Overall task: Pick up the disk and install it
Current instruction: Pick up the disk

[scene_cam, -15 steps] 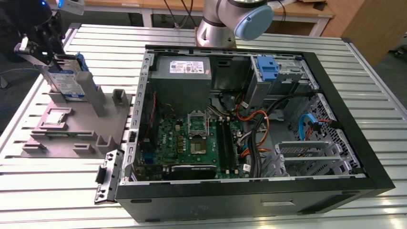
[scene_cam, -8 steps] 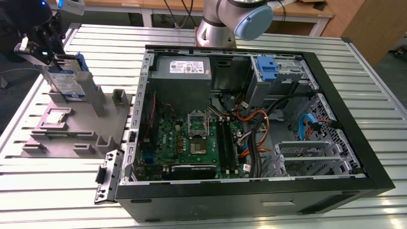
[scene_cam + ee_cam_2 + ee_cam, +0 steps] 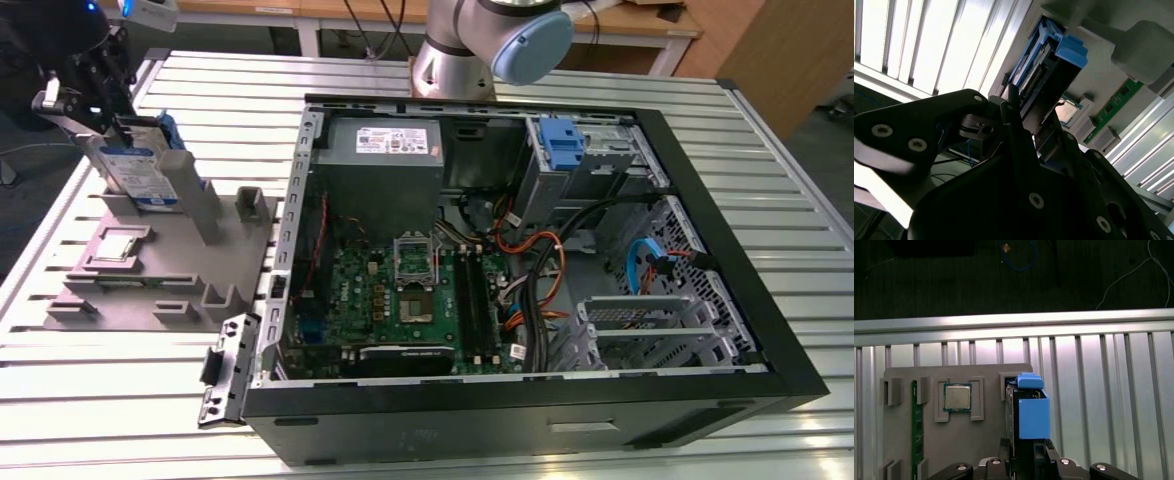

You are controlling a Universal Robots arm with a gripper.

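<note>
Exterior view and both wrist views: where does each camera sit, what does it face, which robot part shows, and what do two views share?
Exterior view: off the arm, high, looking down on the open computer case, grey fixture and disk; the arm shows.
First wrist view: on the arm, facing the upright disk, processor and memory stick; the tool shows.
Second wrist view: on the arm, looking obliquely past the tool at the disk.
Shared: both wrist views show disk, processor, memory stick.

Slatted metal table | open computer case, motherboard inside | grey fixture at case's 9 o'clock in the exterior view, holding processor chip, memory stick
</note>
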